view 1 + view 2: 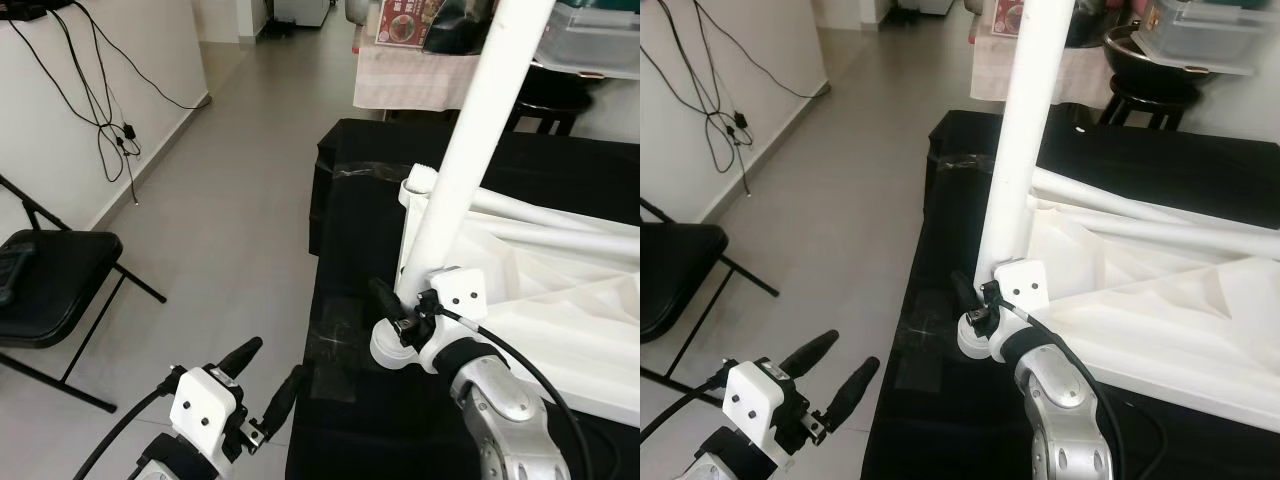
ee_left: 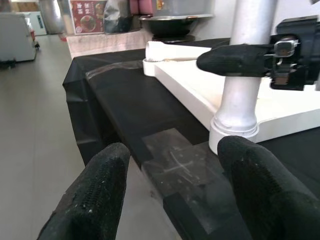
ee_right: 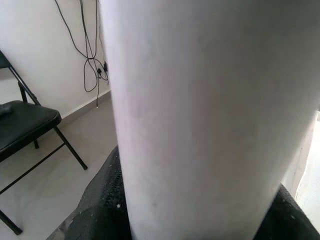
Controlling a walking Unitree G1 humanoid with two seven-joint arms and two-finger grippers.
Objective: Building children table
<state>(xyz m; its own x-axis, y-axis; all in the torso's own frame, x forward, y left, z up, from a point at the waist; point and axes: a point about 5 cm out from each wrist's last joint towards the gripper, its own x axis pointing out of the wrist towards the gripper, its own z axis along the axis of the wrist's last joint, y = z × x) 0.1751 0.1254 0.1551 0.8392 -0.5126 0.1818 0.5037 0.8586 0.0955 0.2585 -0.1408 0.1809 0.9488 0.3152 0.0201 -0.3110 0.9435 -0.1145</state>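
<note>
Fingers of my right gripper (image 1: 398, 312) are clamped around the base of a white table leg (image 1: 465, 150), which stands upright on the corner of the white tabletop (image 1: 560, 310) lying on a black cloth (image 1: 350, 260). My left gripper (image 1: 268, 378) hangs spread wide and empty, just beside the cloth's edge, well short of the leg.

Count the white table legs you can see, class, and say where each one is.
3. One upright leg stands in the tabletop's near corner socket, gripped by the right gripper. Two loose legs lie across the tabletop. More may lie outside the frame.
</note>
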